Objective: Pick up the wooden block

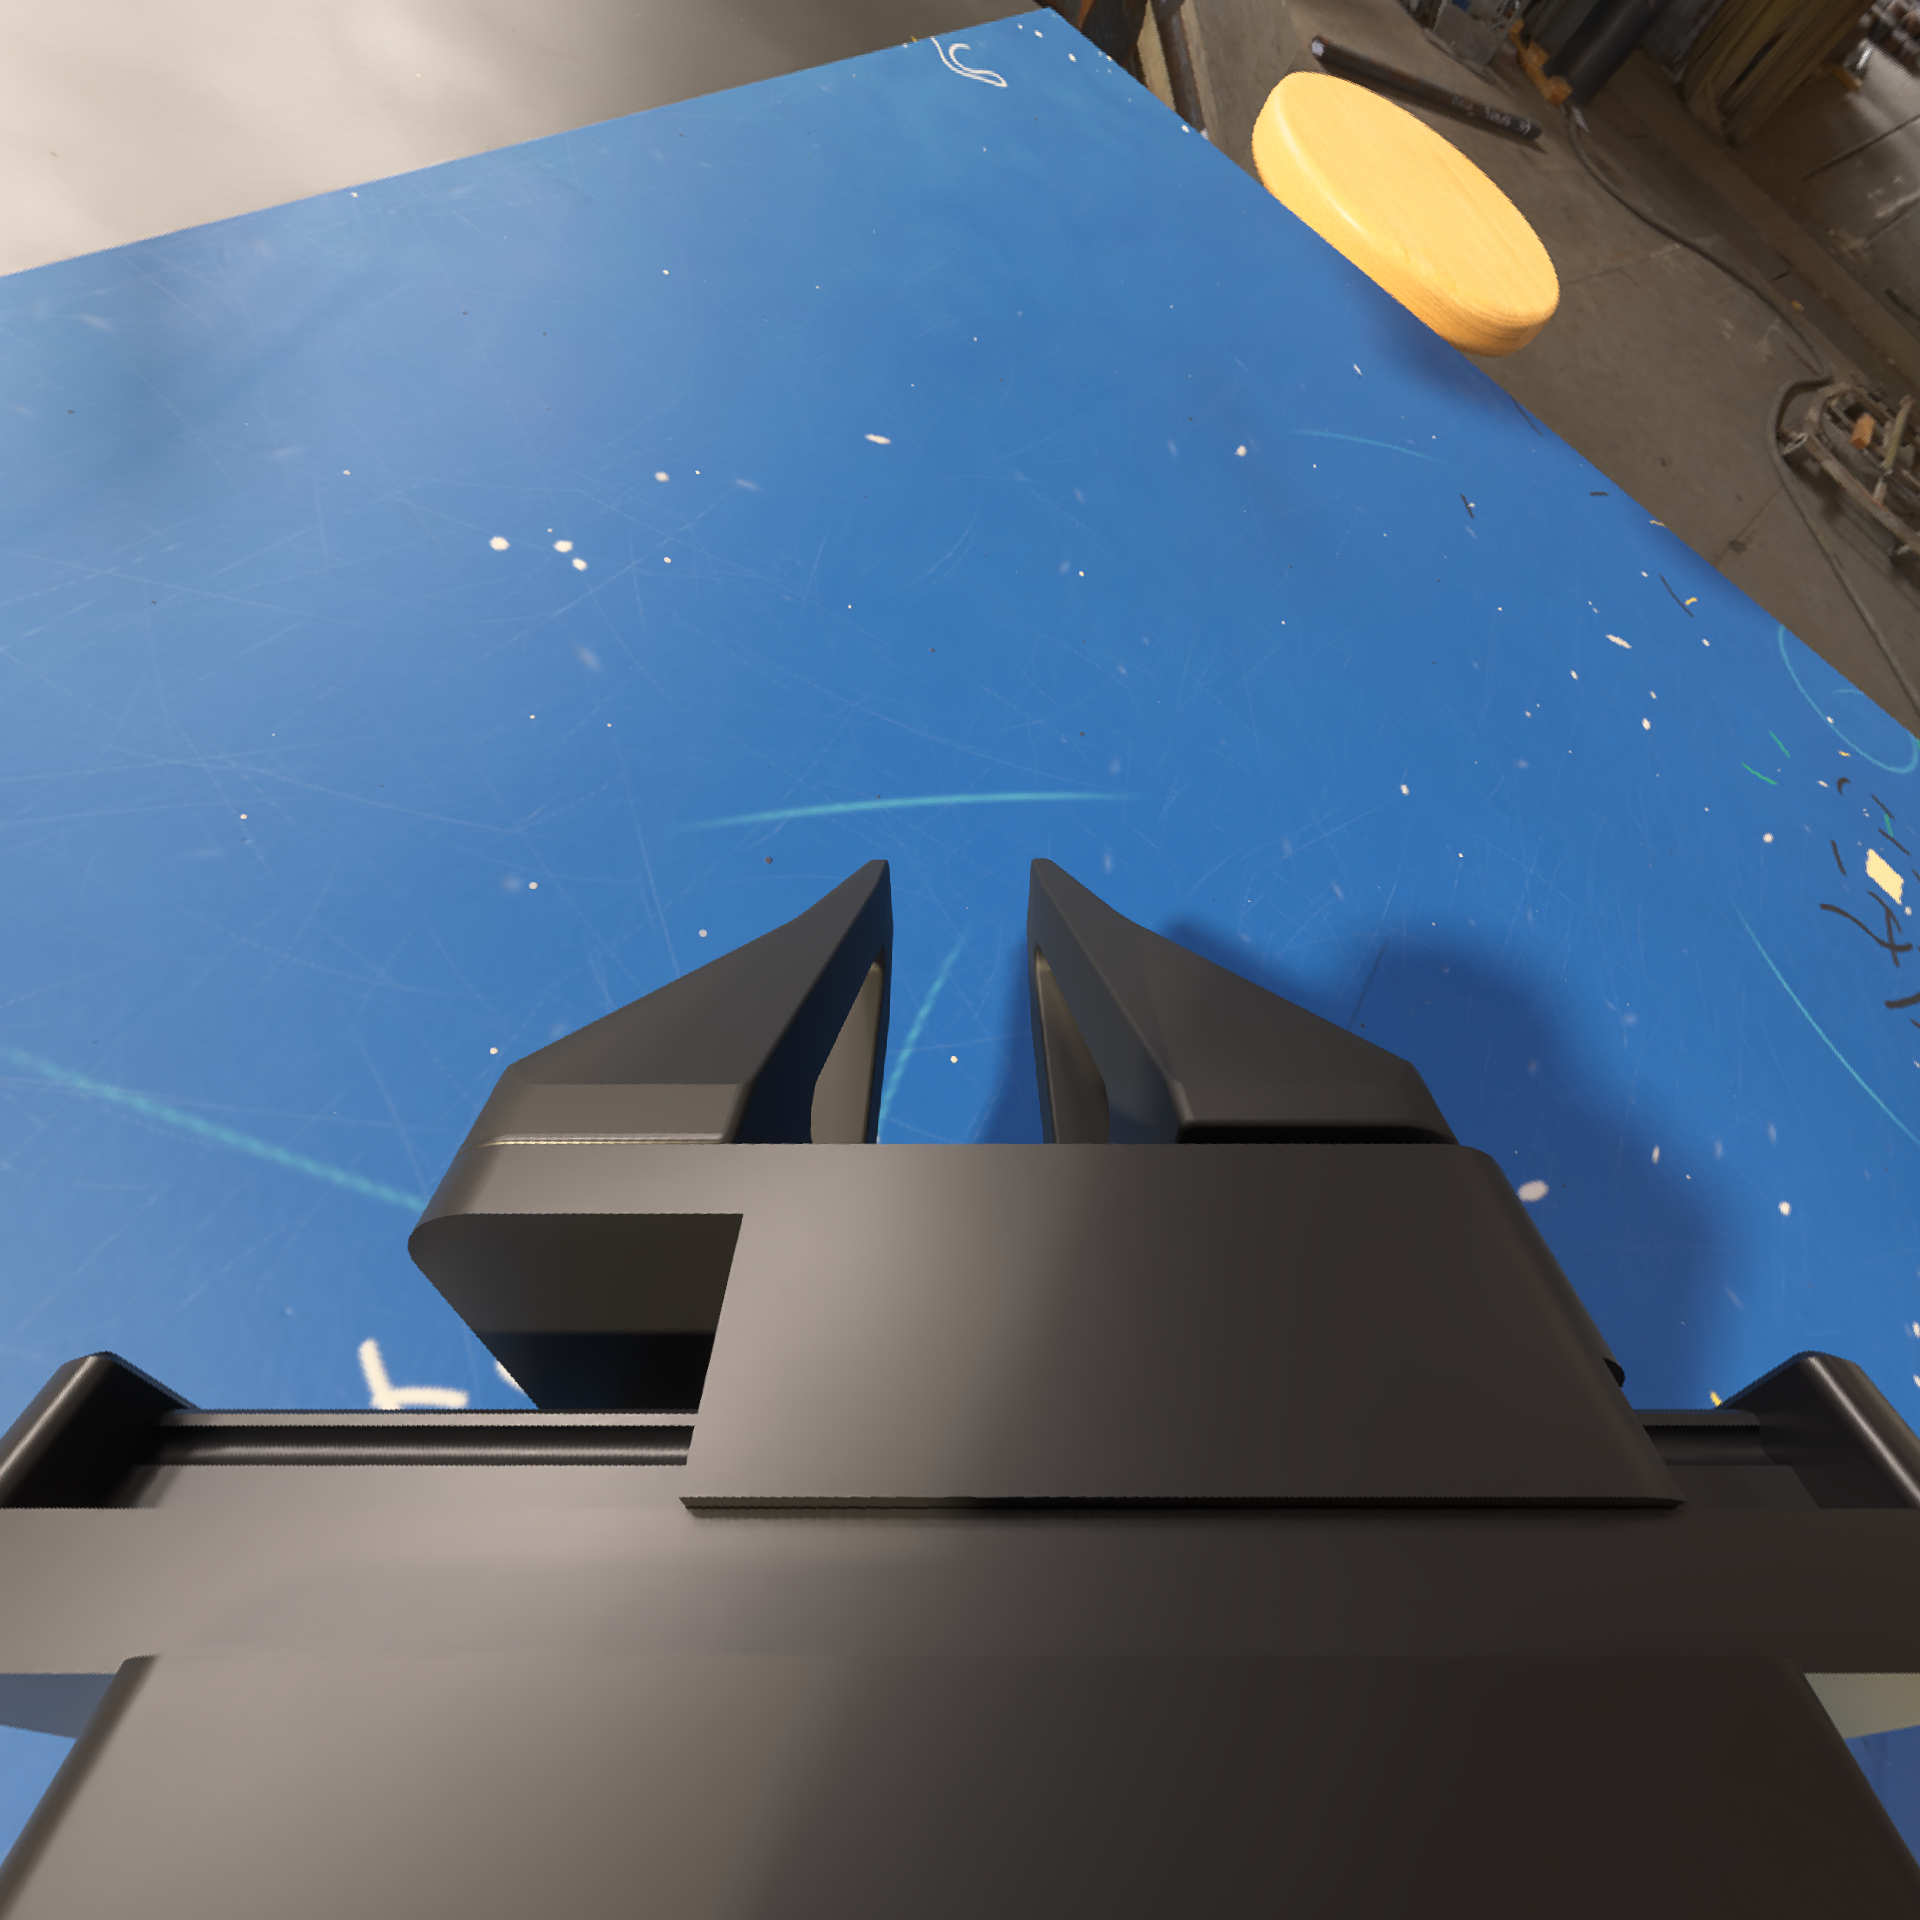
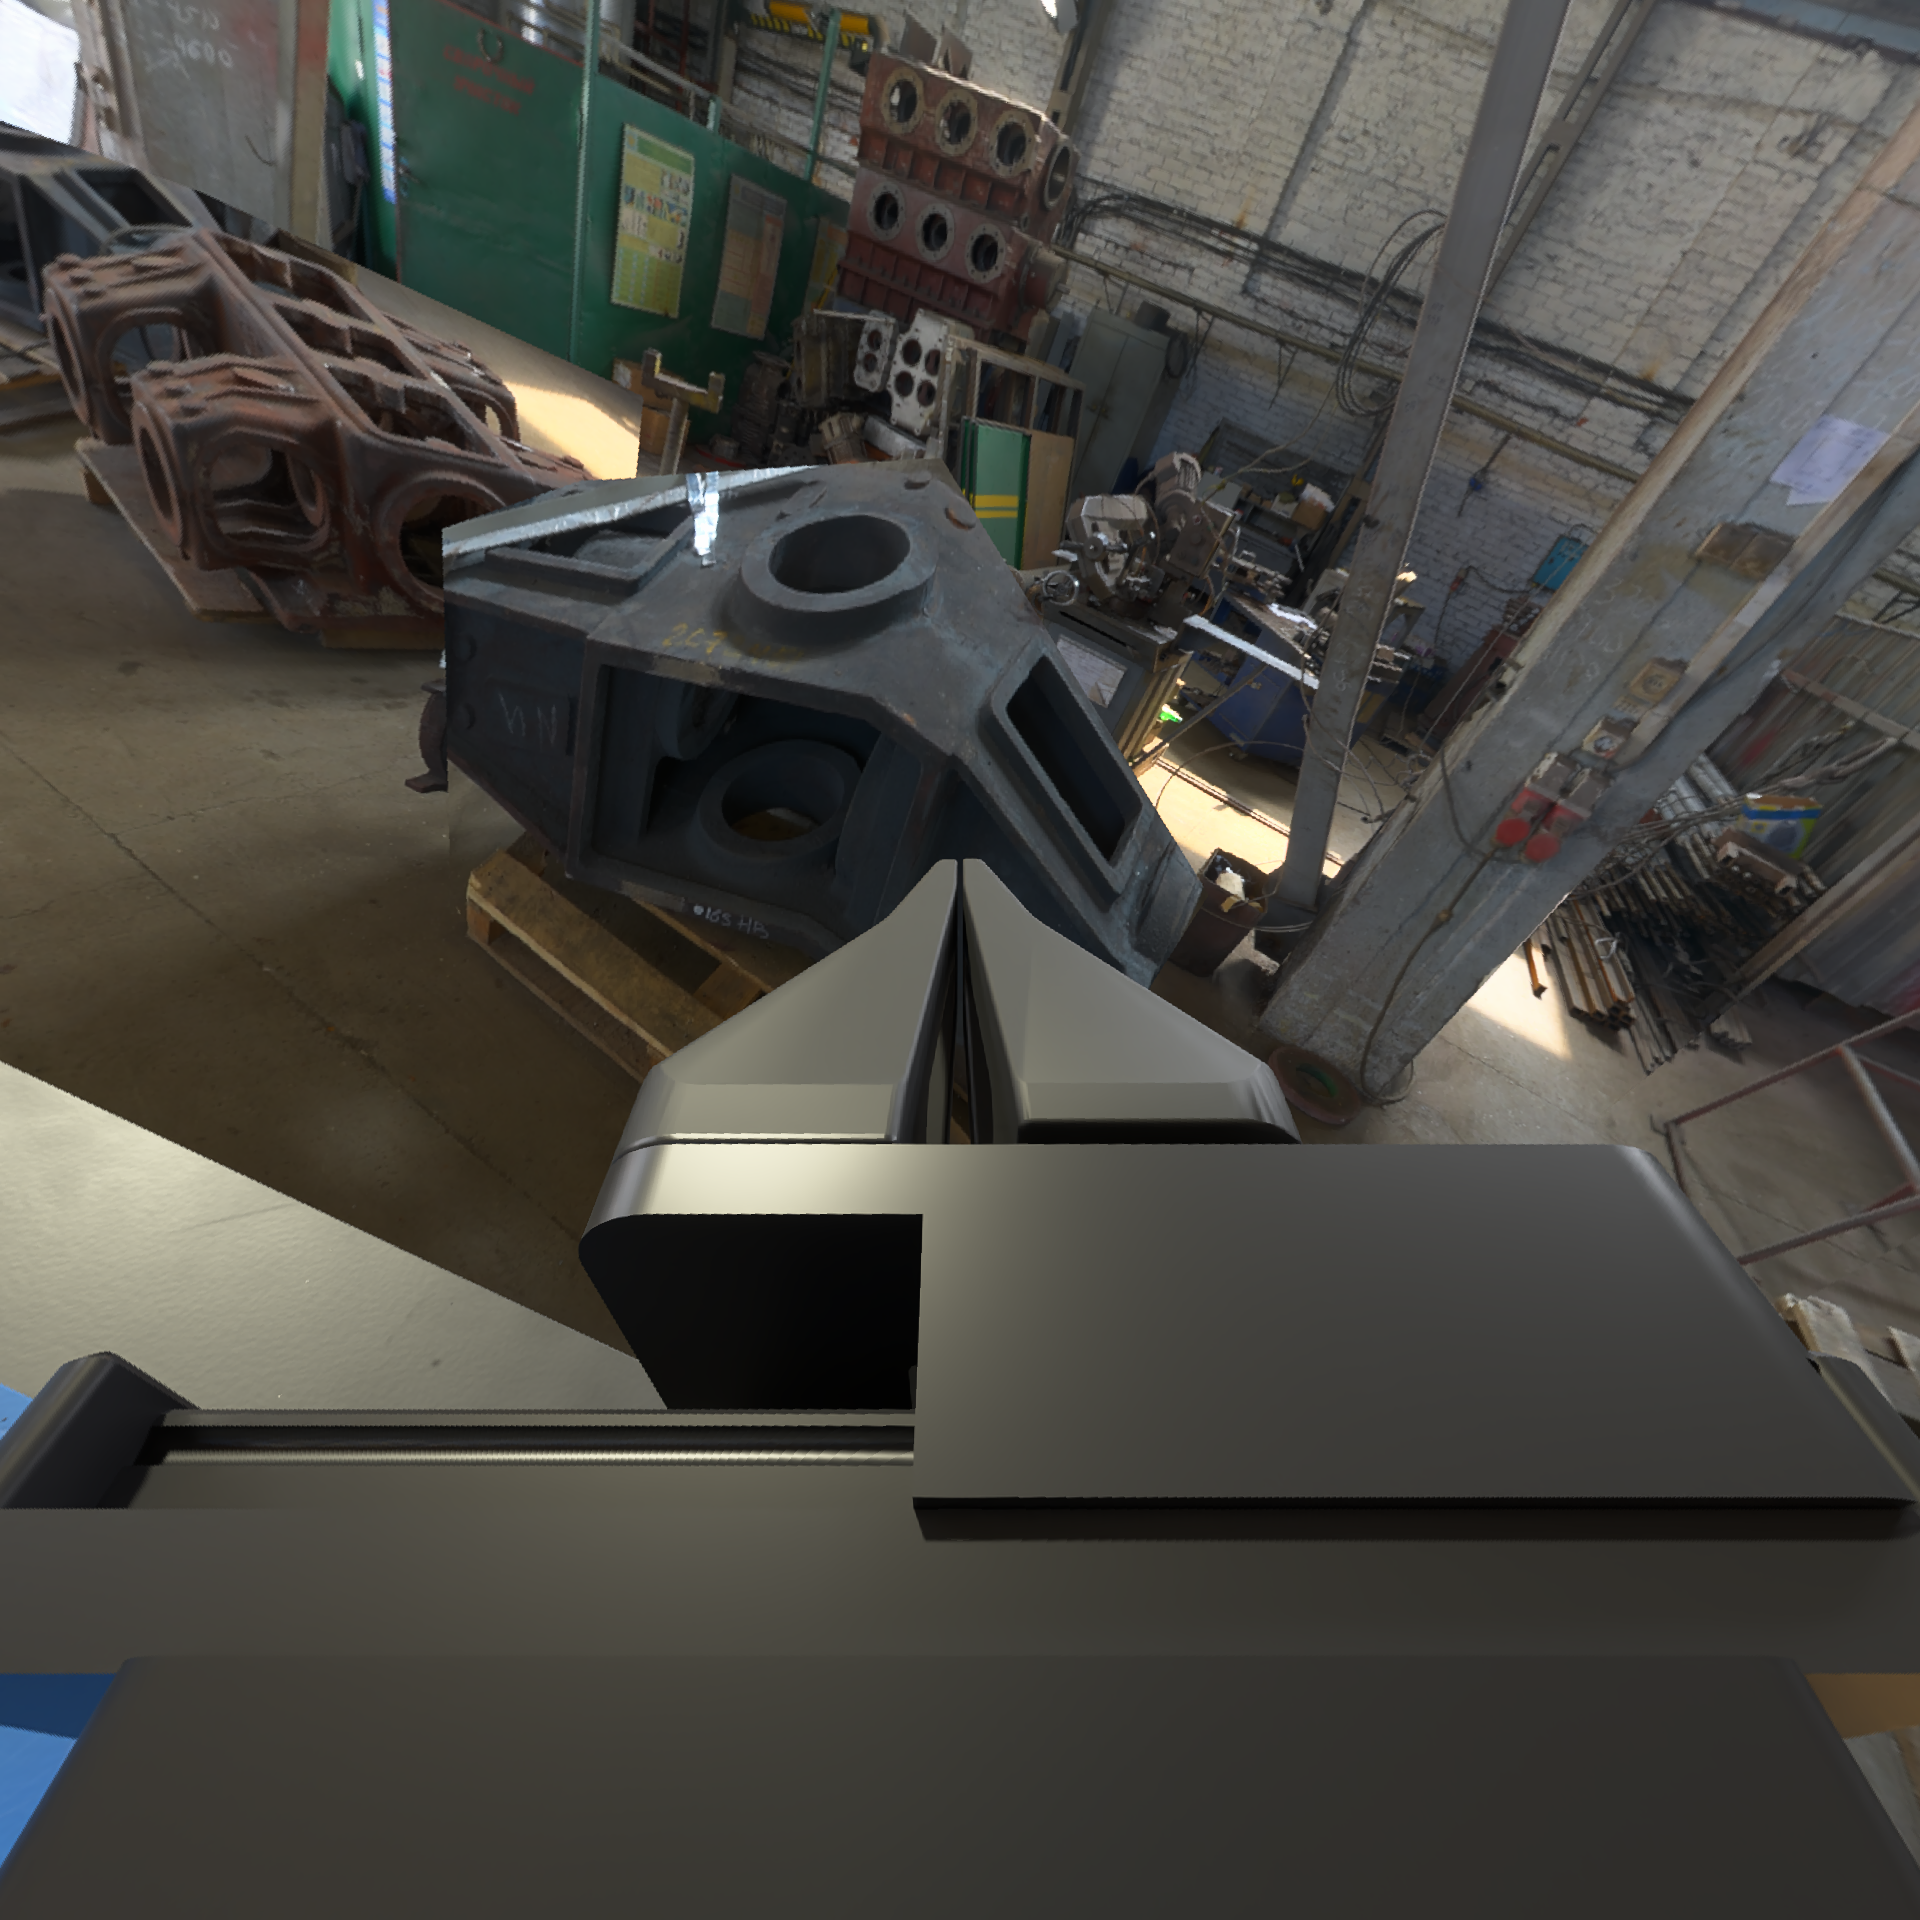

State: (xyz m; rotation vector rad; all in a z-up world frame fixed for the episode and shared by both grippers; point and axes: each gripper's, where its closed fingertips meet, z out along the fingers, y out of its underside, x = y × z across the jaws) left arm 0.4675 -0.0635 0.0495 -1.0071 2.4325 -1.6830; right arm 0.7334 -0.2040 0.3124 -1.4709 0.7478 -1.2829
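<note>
Nearest in the left wrist view, the left gripper is seen with its two dark fingers slightly spread, a narrow gap of blue showing between them and nothing held. It is poised over the scratched blue table, onto which a soft shadow is cast just to the right of the fingers. Far beyond the fingertips, at the far right edge of the table, the wooden block is found: a pale, round, flat disc that seems to overhang the table's edge, though whether it rests fully on the surface cannot be told. In the right wrist view, the right gripper is shown with its fingers pressed together and empty, aimed away from the table toward a workshop floor where a dark cast-metal housing sits on a wooden pallet; the block is not in that view. The step in hand is judged to be the approach by the left arm. For it to be done well, the fingers should be opened wider before arrival, since the disc looks broader than the present gap, and it is best taken across its thin rim. Any sideways nudge should be avoided, lest it be pushed off the edge.
</note>
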